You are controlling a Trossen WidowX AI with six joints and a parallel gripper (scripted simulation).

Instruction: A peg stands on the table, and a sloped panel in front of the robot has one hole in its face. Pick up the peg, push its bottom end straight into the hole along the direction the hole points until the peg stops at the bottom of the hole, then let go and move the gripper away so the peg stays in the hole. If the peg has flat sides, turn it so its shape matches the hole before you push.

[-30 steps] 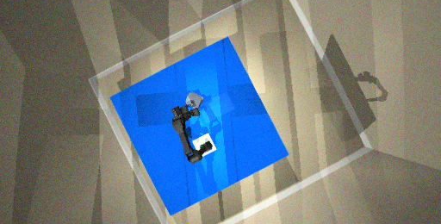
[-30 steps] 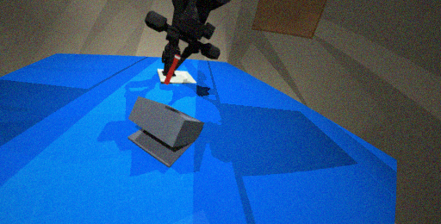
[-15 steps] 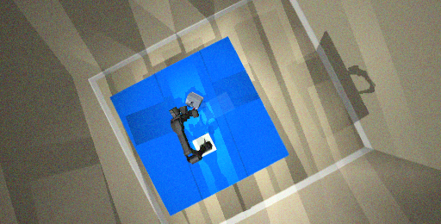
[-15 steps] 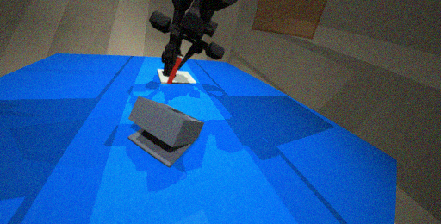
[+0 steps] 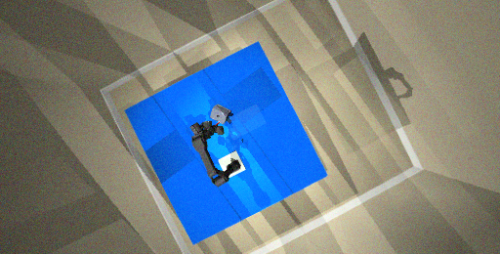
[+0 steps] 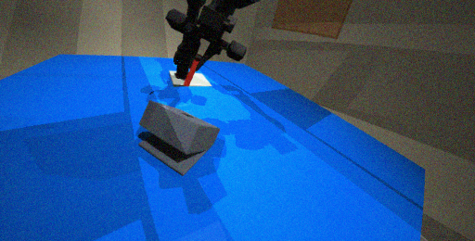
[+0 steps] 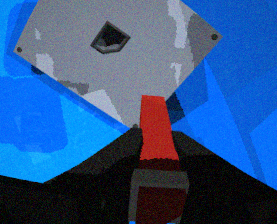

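Observation:
The grey sloped panel (image 5: 221,113) (image 6: 178,129) (image 7: 79,55) stands on the blue table top. Its face has one dark angular hole (image 7: 110,39) with a pointed corner, in the wrist view's upper part. My gripper (image 5: 215,126) (image 6: 196,62) (image 7: 154,140) is shut on the red peg (image 6: 191,73) (image 7: 157,120), which looks flat-sided. In the exterior view the peg hangs tilted, above the table and apart from the panel. In the wrist view its free end overlaps the panel's lower corner, below and right of the hole. The fingers partly hide the peg.
The blue table top (image 5: 293,153) (image 6: 288,192) carries the panel and the arm. A white square plate (image 5: 225,163) (image 6: 200,82) lies under the arm's base. A pale frame surrounds the floor, and a brown board (image 6: 315,4) is on the wall behind.

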